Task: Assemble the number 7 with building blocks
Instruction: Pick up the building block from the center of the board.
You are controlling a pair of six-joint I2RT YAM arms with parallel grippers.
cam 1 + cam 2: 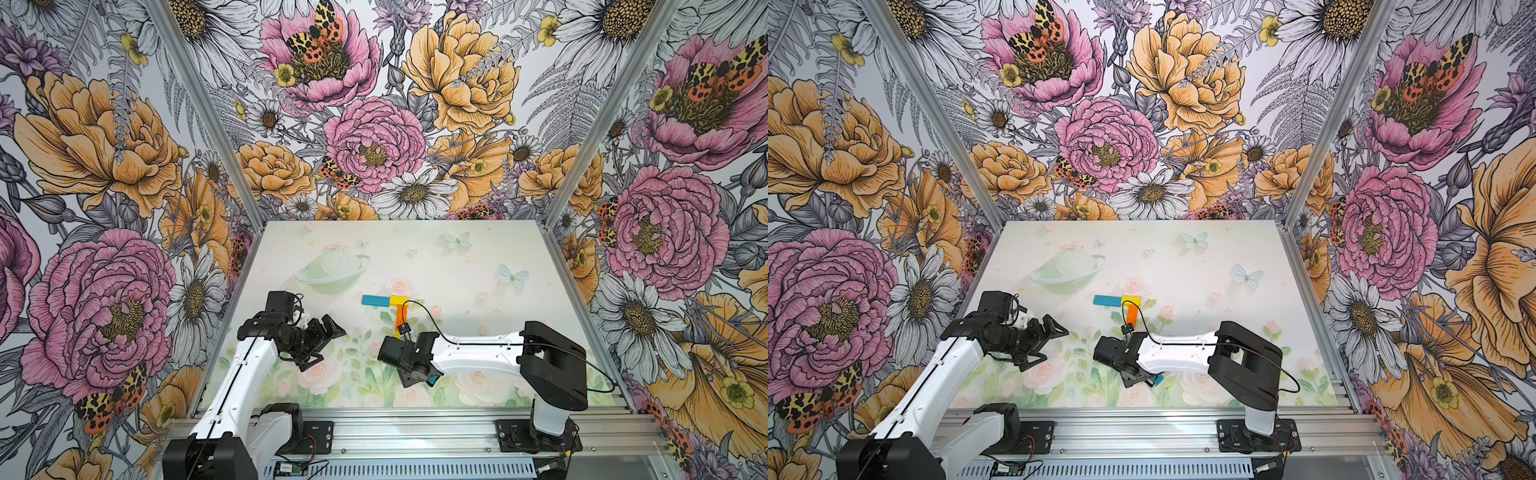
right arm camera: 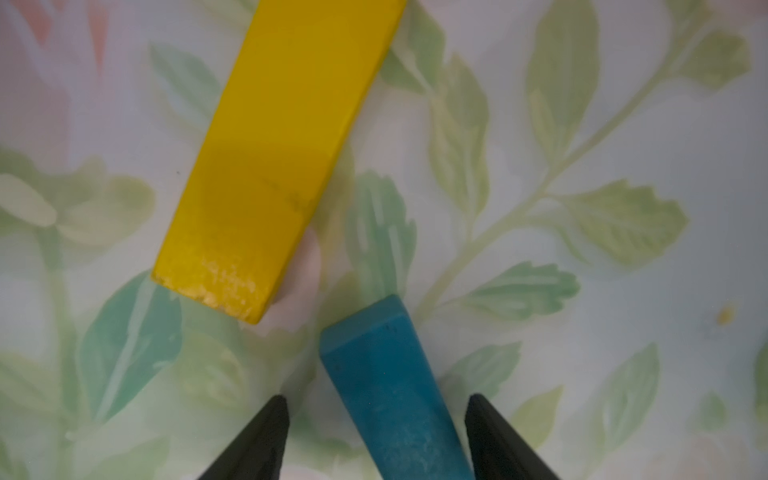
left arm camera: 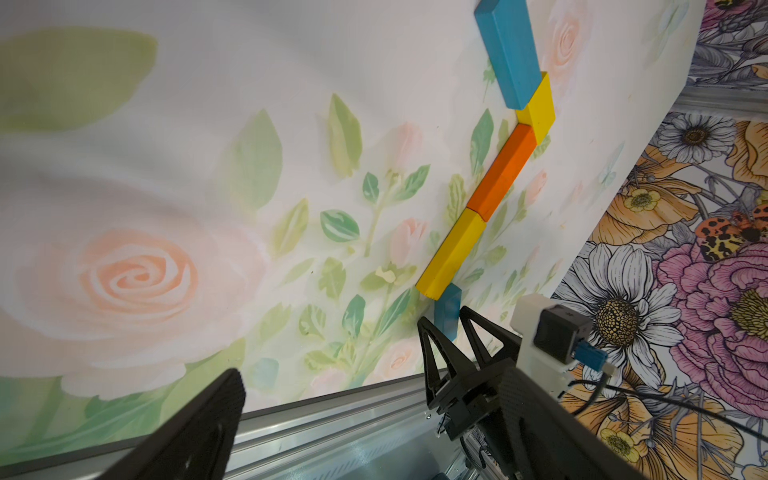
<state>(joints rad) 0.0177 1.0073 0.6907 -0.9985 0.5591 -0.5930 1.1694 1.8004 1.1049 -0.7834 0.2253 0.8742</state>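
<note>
Four building blocks [image 1: 376,300] shape most of the number 7 [image 3: 503,174] on the surface [image 1: 457,270]. The fifth, a blue block [image 2: 390,395], lies skewed near the yellow bar's [image 2: 274,166] end. Your half-open right claw [image 2: 377,398] straddles it untouched, probably for aligning. Your left claw [image 1: 322,345] hangs wide.

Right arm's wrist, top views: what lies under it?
Only the tip of the lower blue block shows. The long yellow block is mostly covered there, though the left wrist view shows it whole.
</note>
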